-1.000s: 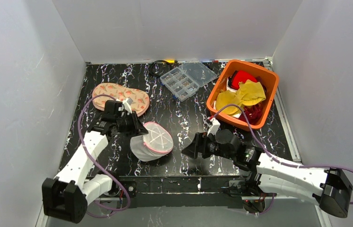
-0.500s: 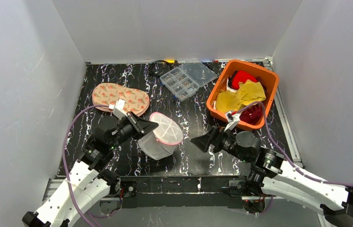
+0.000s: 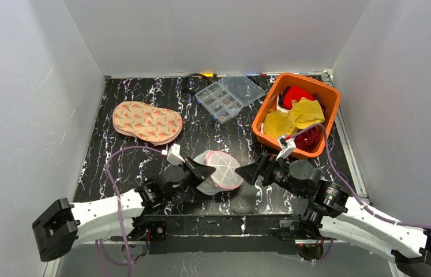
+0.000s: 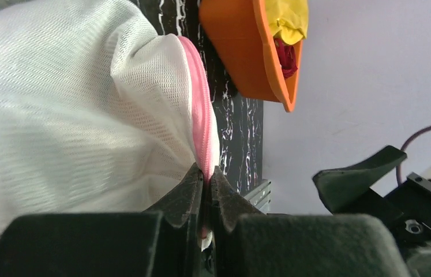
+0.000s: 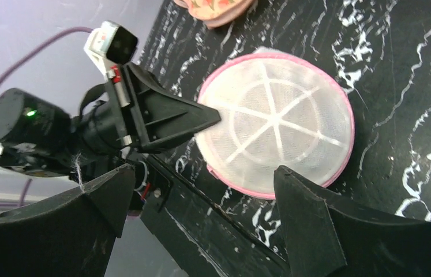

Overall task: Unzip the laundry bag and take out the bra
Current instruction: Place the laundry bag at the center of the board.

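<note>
mesh laundry bag point(image 4: 74, 115) rim nipped between left fingers point(image 4: 183, 199).

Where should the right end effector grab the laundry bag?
Probably the pink zip rim on the laundry bag's right edge, from the right, opposite the left end effector's pinch. The rim is a thin raised ridge; the mesh looks slack.

A robotics lab test cell: plain white panels point(image 3: 213, 34) box in a black marbled counter point(image 3: 138, 95), two robot arms point(image 3: 103, 209) bolted to its edge.
</note>
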